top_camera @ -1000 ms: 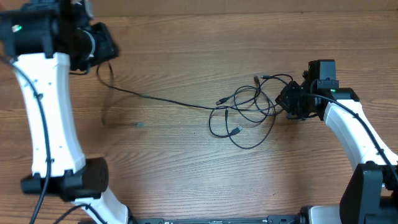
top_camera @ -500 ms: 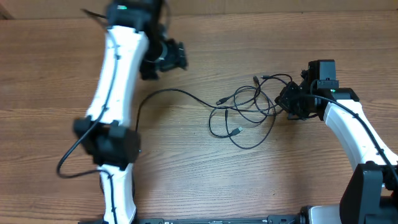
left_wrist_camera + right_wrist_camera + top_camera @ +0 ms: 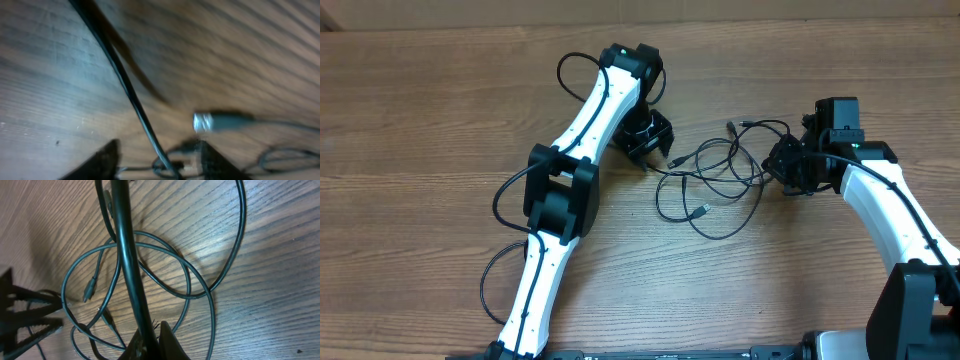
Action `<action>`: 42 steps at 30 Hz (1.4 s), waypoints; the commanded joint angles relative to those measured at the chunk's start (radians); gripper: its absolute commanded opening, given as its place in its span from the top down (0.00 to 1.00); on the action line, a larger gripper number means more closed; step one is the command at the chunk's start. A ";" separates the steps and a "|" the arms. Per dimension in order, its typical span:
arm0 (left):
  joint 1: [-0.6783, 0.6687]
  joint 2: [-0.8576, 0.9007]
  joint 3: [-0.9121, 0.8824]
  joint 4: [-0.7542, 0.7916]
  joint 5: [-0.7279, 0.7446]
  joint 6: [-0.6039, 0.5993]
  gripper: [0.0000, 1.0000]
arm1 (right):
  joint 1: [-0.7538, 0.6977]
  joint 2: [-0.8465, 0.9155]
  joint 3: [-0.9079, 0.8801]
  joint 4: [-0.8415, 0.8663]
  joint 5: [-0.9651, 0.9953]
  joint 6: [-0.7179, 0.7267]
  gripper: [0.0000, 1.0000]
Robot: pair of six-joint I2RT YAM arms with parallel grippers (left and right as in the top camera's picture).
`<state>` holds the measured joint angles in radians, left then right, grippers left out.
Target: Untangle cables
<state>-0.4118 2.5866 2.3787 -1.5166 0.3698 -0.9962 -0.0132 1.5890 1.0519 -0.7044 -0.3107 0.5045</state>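
Lying mid-table [image 3: 420, 120]: cables [image 3: 703, 210], loose loops. Right gripper [image 3: 788, 165], 3 o'clock edge, clamped on one strand. Left gripper [image 3: 650, 145], 9 o'clock edge, fingers apart, holding nothing. Bare wood toward 6 o'clock.

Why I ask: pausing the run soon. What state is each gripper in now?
Left gripper: open, a cable running between its fingers.
Right gripper: shut on a cable.

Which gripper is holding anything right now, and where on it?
Right gripper pinches one cable strand at the right edge of the tangle. Left gripper is open, gripping nothing.
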 commanded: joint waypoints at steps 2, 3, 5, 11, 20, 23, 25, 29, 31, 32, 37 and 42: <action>0.001 0.058 0.012 -0.005 -0.043 -0.074 0.63 | 0.001 -0.003 -0.005 -0.003 -0.005 -0.017 0.96; -0.004 0.060 0.012 -0.005 -0.061 -0.074 0.67 | 0.001 -0.003 -0.005 -0.003 -0.005 -0.016 0.96; -0.020 0.060 0.012 -0.001 -0.106 -0.074 0.69 | 0.001 -0.003 -0.005 -0.004 -0.006 -0.016 0.96; -0.074 0.060 0.012 -0.002 -0.260 -0.046 0.96 | 0.001 -0.003 -0.005 -0.004 -0.075 -0.011 0.96; -0.021 -0.168 0.016 -0.172 -0.616 0.095 0.95 | 0.032 -0.003 -0.005 0.004 -0.117 0.079 0.96; 0.001 -0.326 0.016 -0.135 -0.648 0.112 0.96 | 0.041 -0.003 -0.006 0.006 -0.093 0.127 0.96; 0.022 -0.456 0.016 -0.071 -0.650 0.164 0.96 | 0.042 -0.003 -0.006 -0.003 -0.072 0.172 0.96; 0.058 -0.615 0.016 -0.028 -0.670 0.213 0.96 | 0.042 -0.003 -0.006 -0.030 0.030 0.216 0.96; 0.093 -0.665 0.016 -0.029 -0.676 0.239 0.96 | 0.037 -0.003 -0.006 -0.043 0.087 0.229 0.96; 0.108 -0.678 0.016 -0.029 -0.676 0.253 0.96 | 0.036 -0.003 -0.006 -0.043 0.094 0.229 0.96; 0.179 -0.694 0.015 -0.057 -0.676 0.303 0.96 | 0.029 -0.003 -0.006 -0.043 0.166 0.229 0.96; 0.233 -0.694 0.015 -0.058 -0.676 0.306 0.96 | 0.000 -0.003 -0.005 -0.072 0.315 0.218 0.96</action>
<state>-0.2050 1.8912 2.3943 -1.5734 -0.2821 -0.7216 0.0128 1.5890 1.0519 -0.7742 -0.1238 0.7250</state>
